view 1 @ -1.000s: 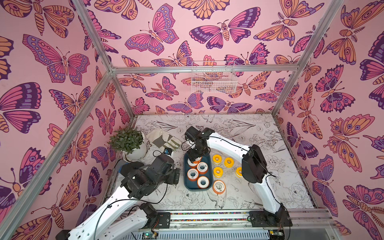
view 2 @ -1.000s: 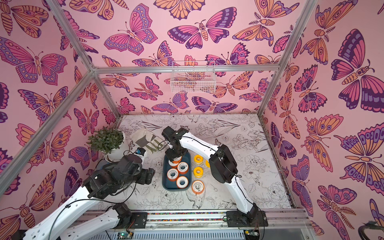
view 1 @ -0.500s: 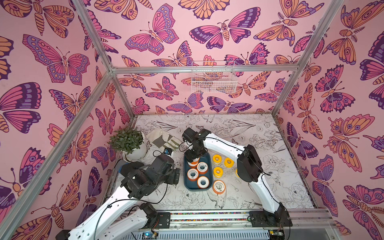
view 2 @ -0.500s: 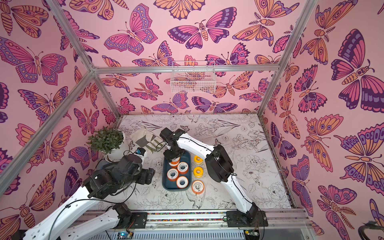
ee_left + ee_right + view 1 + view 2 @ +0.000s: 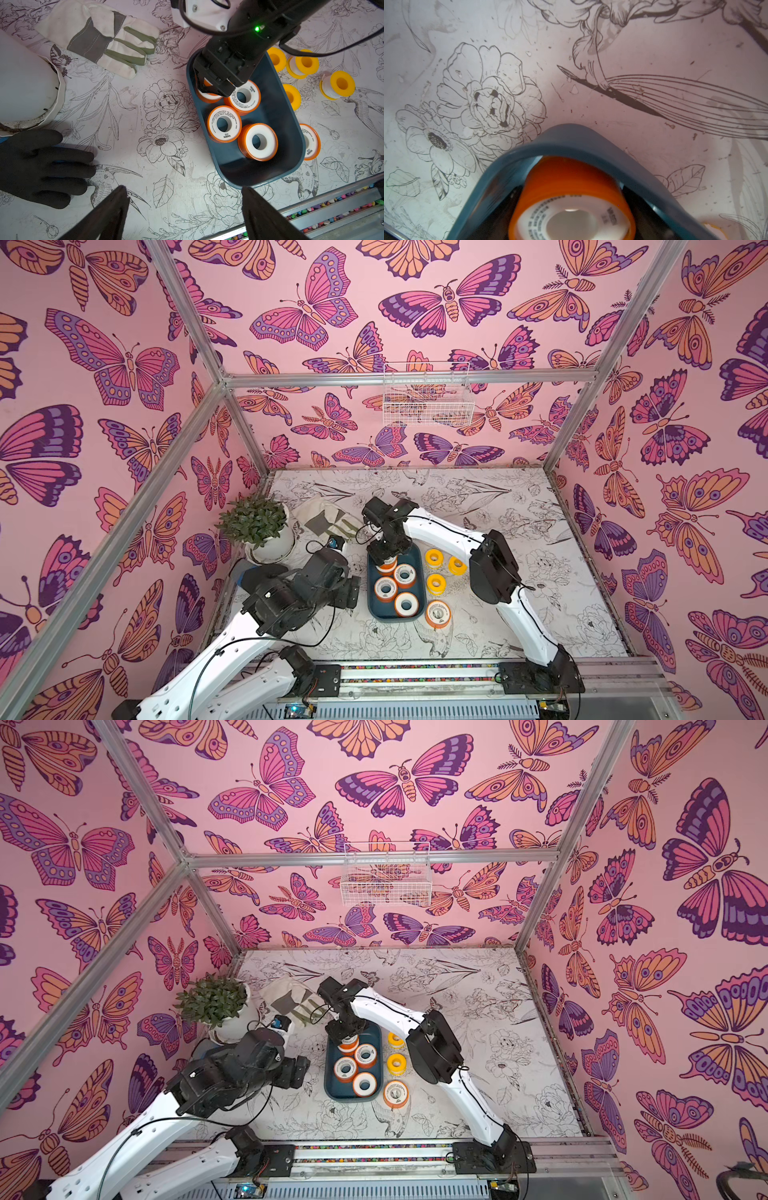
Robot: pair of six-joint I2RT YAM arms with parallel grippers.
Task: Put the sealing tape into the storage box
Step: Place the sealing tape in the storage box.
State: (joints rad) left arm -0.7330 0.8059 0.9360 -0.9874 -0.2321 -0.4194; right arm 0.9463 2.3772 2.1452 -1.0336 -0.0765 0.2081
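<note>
Blocked at the far end of the storage box [image 5: 234, 168] by the right gripper [image 5: 212, 89], clamped on an orange spool [image 5: 207, 98] low against the end wall. Crowded through the middle by three loose spools [image 5: 233, 131] — bare floor only at the near end and in a strip along the right wall. Hemmed outside on the right by yellow spools [image 5: 436, 584] and one more orange roll [image 5: 437, 614] just beside the near corner; overhung further right by the right arm's elbow [image 5: 492, 572]. Open on the left: bare table [image 5: 478, 489] between the box and the left gripper [image 5: 182, 188], spread wide above it. Beyond that, fenced by a black glove [image 5: 41, 166], a plant pot [image 5: 25, 89] and a white work glove [image 5: 99, 37]. Wide open across the far table.
</note>
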